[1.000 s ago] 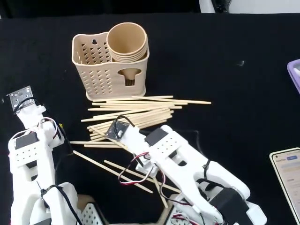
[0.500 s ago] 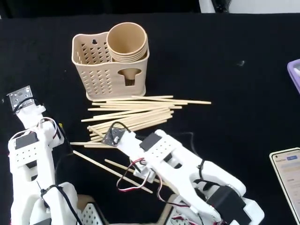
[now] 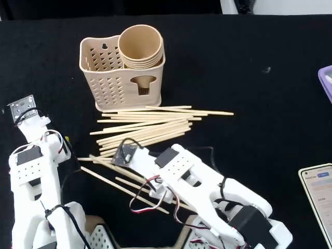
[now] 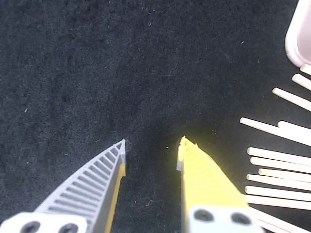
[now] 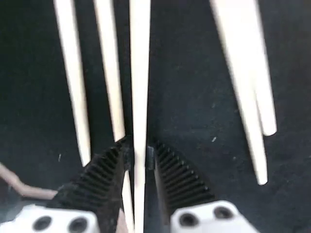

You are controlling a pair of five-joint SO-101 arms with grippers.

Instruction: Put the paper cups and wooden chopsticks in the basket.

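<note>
The beige perforated basket (image 3: 111,83) stands at the back left with a stack of paper cups (image 3: 141,45) upright in its right half. Wooden chopsticks (image 3: 150,123) lie spread on the black cloth in front of it. My right gripper (image 5: 139,149) is low over the front of the pile, shut on one chopstick (image 5: 140,92) that runs between its black fingers (image 5: 179,171); other sticks (image 5: 73,82) lie beside it. The right arm (image 3: 179,168) reaches in from the front. My left gripper (image 4: 151,142) hangs open above bare cloth at the left, chopstick ends (image 4: 279,160) beside it.
A phone (image 3: 317,193) lies at the right edge and a purple object (image 3: 327,82) sits farther back on that side. The left arm (image 3: 31,166) stands at the front left. Two loose chopsticks (image 3: 122,188) lie diagonally near the arm bases.
My right gripper has slid left and toward the front over the pile, and a chopstick at the front of the pile has shifted with it. The left arm has kept still.
</note>
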